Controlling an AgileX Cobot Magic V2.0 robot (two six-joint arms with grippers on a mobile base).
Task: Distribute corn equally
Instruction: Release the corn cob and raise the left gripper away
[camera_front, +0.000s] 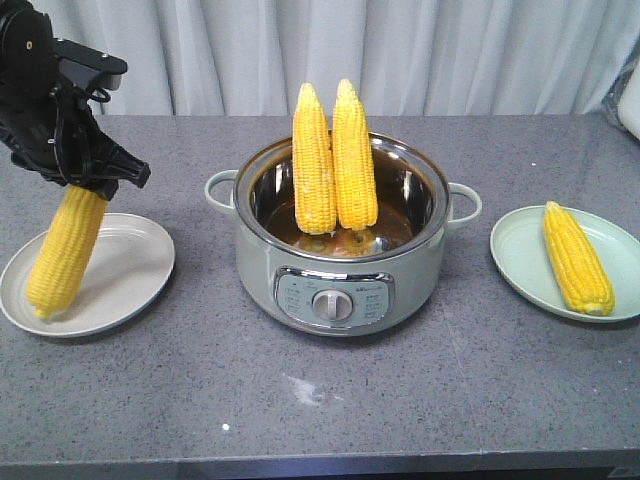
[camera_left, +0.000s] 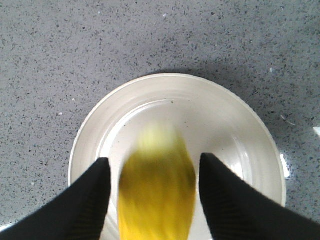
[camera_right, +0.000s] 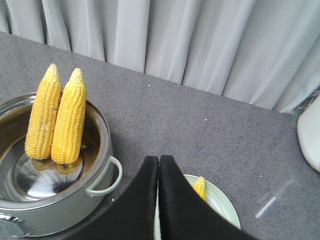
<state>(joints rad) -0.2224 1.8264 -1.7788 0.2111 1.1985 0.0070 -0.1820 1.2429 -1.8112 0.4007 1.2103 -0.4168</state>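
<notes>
Pot (camera_front: 260, 262), centre of grey counter (camera_front: 330, 400) — 2 cobs (camera_front: 313, 160) stand upright inside, side by side and touching, tips well above rim, leaning on back wall. Green plate (camera_front: 518, 250), R side: 1 cob (camera_front: 577, 258) lying flat. Pale plate (camera_front: 135, 255), L side: 4th cob (camera_front: 68, 250) tilted, lower end at plate, upper end between L gripper (camera_left: 154, 156) fingers.

L wrist view only: jaws parted slightly wider than cob, thin gap each side, cob blurred — no grip seen.

R wrist view only: R gripper (camera_right: 158, 157) fingers pressed together, empty, over green plate's near edge; not in front view. Curtain (camera_right: 200, 40) behind.
</notes>
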